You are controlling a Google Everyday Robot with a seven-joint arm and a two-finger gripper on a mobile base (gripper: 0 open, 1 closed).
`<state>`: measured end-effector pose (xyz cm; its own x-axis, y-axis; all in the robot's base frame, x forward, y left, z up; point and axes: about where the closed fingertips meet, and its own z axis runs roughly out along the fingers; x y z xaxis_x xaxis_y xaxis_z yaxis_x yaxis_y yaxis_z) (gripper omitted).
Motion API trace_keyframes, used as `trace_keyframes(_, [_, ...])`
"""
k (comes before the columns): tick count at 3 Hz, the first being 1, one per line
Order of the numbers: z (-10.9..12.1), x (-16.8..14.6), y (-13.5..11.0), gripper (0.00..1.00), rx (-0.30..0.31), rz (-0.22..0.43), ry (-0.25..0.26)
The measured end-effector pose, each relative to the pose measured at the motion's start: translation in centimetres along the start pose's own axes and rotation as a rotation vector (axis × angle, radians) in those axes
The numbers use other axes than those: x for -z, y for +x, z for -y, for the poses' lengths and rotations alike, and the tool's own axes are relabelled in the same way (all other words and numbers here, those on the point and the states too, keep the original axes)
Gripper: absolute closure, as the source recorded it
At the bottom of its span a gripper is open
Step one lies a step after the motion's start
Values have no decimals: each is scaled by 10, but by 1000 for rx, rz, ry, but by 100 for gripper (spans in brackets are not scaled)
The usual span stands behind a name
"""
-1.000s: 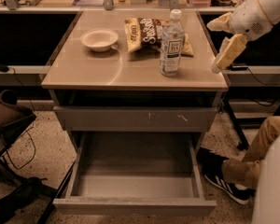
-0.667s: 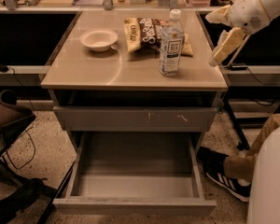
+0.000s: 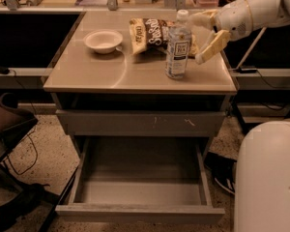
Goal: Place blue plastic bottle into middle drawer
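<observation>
The blue plastic bottle (image 3: 178, 47), clear with a white cap and a blue-and-white label, stands upright on the cabinet top, right of centre. My gripper (image 3: 197, 38) hovers just to its right at label height. It is open, with one finger (image 3: 203, 18) near the cap and the other finger (image 3: 211, 46) lower down, neither touching the bottle. The middle drawer (image 3: 140, 213) is pulled out wide below, and its deep grey tray holds nothing.
A brown snack bag (image 3: 150, 35) lies behind the bottle and a white bowl (image 3: 103, 40) sits to the left. A shut drawer front with pale scratches (image 3: 140, 123) is above the open one. Part of my white arm (image 3: 268, 178) is at lower right, with a dark shoe (image 3: 222, 173) beside it.
My gripper has moved left and slightly up, from past the cabinet's right edge to just beside the bottle. The bottle and the drawer have not moved.
</observation>
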<state>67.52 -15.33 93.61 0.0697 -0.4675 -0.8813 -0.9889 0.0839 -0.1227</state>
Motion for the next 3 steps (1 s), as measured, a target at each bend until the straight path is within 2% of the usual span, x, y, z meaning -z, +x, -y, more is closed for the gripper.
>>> trace_keyframes(1, [11, -51, -50, 0, 23, 223, -97])
trace_keyframes(2, [15, -54, -52, 0, 21, 229, -86])
trace_keyframes(3, [26, -40, -32, 0, -10, 231, -25])
